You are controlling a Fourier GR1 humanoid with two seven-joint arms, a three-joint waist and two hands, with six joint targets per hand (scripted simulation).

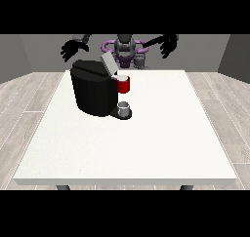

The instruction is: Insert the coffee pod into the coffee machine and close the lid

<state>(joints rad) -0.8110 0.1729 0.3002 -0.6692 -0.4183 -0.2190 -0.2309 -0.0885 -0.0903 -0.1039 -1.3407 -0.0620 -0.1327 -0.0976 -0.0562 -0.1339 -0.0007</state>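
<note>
Standing open-lidded, black coffee machine (93, 92) shows a red head with pod (121, 77).

Coffee pod (121, 77) barely discernible in machine (93, 87)

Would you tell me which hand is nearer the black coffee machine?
The robot's right hand, at the view's left, hovers just above the black coffee machine. The hand at the view's right is raised farther off.
</note>
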